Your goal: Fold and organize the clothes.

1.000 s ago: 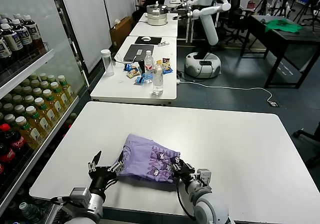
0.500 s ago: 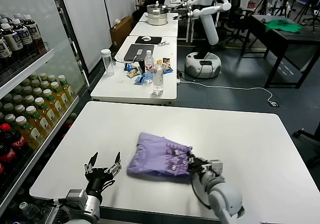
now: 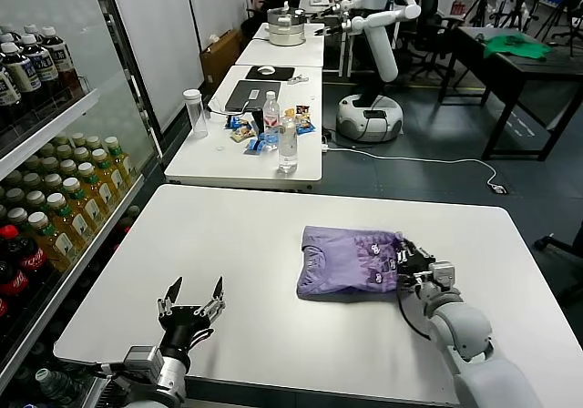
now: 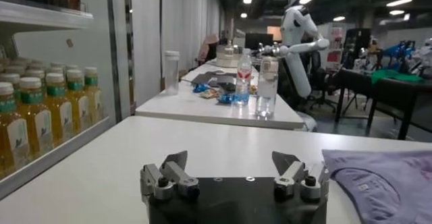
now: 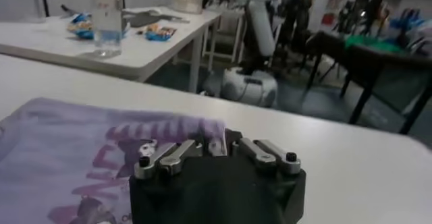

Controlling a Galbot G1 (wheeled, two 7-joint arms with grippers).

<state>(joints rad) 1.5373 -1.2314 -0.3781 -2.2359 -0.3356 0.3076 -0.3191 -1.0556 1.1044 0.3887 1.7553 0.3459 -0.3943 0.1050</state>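
- The left hand (image 3: 192, 310) hovers near the tabletop's (image 3: 273, 235) front-left corner, its fingers spread wide with nothing between them; it looks idle.
- The lavender T-shirt (image 3: 351, 262) lies folded into a compact bundle on the right half of the tabletop, roughly midway between the front and back edges. It is well apart from the left hand, off to that hand's right.
- Its long axis runs left to right, roughly parallel to the front edge. The neckline end points left, and the small dark printed marks sit at the right end.
- The right hand (image 3: 415, 264) is at that right end, touching the fabric. Its fingers are close together, and the wrist view shows a fold of cloth between them; whether the grip is firm I cannot tell.
- The right arm is plainly the nearer one, so I judge any tidying falls to it.
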